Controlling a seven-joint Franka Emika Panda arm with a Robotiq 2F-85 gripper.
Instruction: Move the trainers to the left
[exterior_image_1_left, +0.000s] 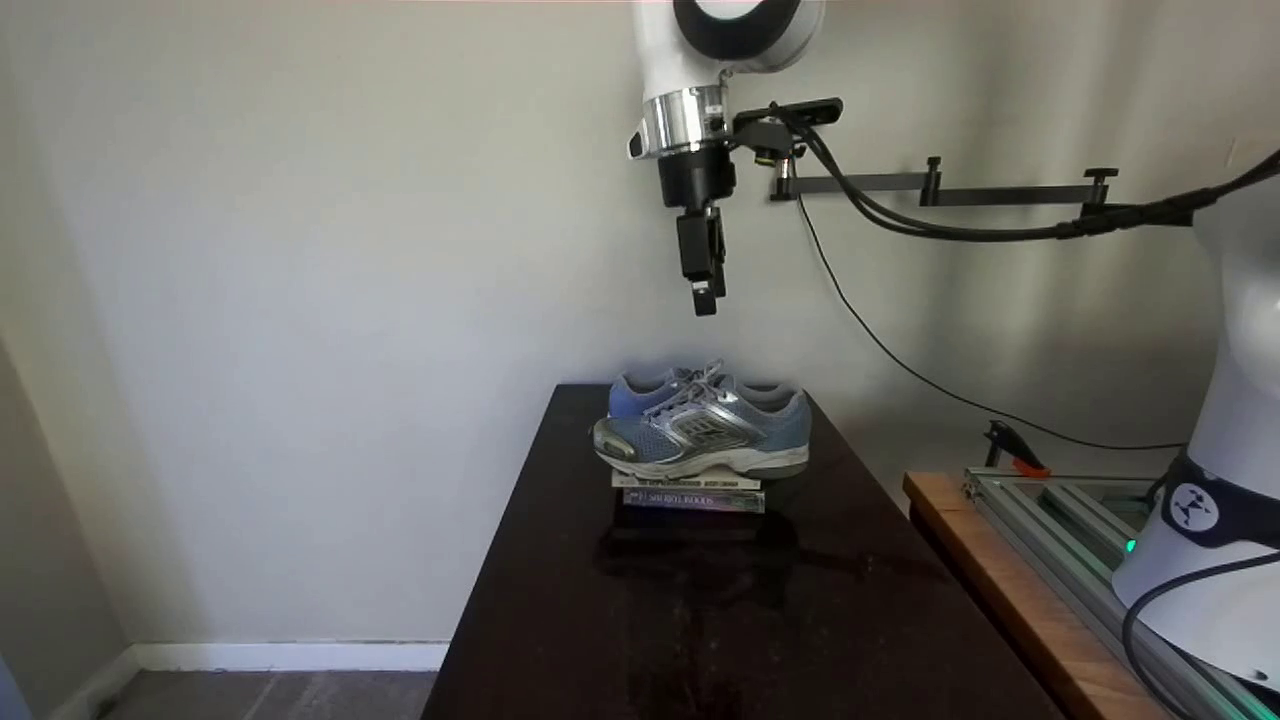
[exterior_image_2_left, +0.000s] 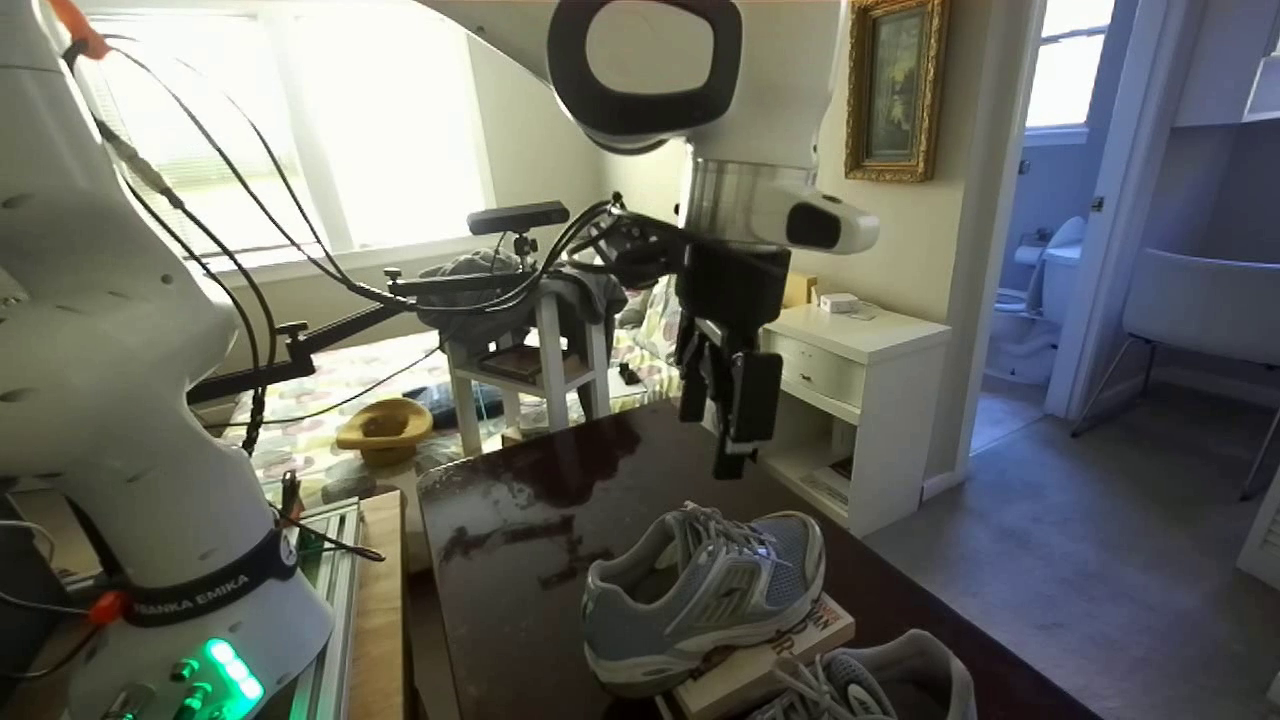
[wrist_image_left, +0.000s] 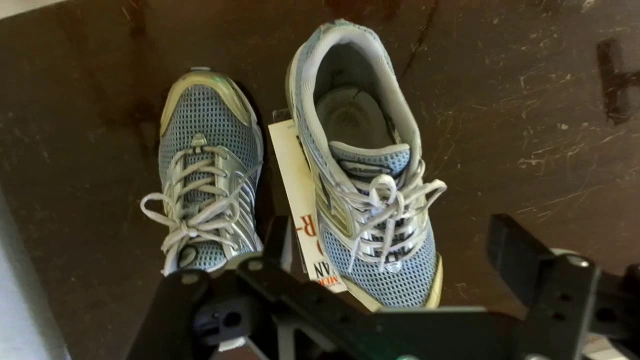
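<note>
The trainers are a pair of grey-blue mesh shoes with pale laces. One trainer (exterior_image_1_left: 740, 428) rests on a short stack of books (exterior_image_1_left: 692, 498); it also shows in an exterior view (exterior_image_2_left: 690, 600) and the wrist view (wrist_image_left: 385, 240). The second trainer (wrist_image_left: 210, 145) lies beside it, pointing the opposite way. It is partly hidden behind the first in an exterior view (exterior_image_1_left: 632, 396) and cut off by the frame edge in an exterior view (exterior_image_2_left: 890, 685). My gripper (exterior_image_1_left: 706, 300) points down above the trainers, apart from them. In the wrist view its fingers (wrist_image_left: 391, 232) are spread wide with nothing held.
A dark glossy table (exterior_image_1_left: 600, 620) bears the shoes and books. The robot base stands on a wooden bench (exterior_image_2_left: 378, 600) at the table's side. A wall lies behind the table in an exterior view (exterior_image_1_left: 350, 300). A white nightstand (exterior_image_2_left: 885, 420) stands past the table's far edge.
</note>
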